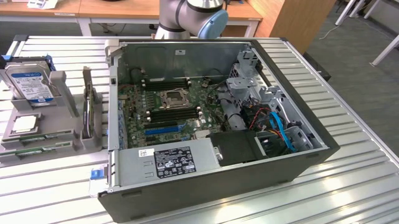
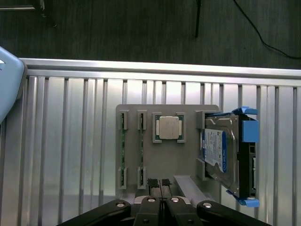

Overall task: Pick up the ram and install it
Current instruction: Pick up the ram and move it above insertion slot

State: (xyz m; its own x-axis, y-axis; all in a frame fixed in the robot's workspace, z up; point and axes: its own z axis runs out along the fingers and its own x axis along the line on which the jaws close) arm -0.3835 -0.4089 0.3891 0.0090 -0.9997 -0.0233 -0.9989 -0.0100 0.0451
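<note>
**Over the tray, empty-handed**

Hovering above the slatted surface (image 1: 349, 196) beside the open computer case (image 1: 218, 191). Looking down on the grey tray (image 2: 162, 160), slotted to keep parts graspable. Edge-up there, the ram (image 2: 141, 147). Together and empty, the jaws, at its rim.

Exterior camera high, angled down on the open computer case (image 1: 218, 191), my wrist camera close, straight down, both sharing the gray tray (image 2: 164, 160)

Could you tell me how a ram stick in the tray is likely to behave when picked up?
The ram looks like a thin flat board, so it is probably stiff and light. It stands on edge, held at both ends on the tray, so it may resist lifting slightly.
</note>
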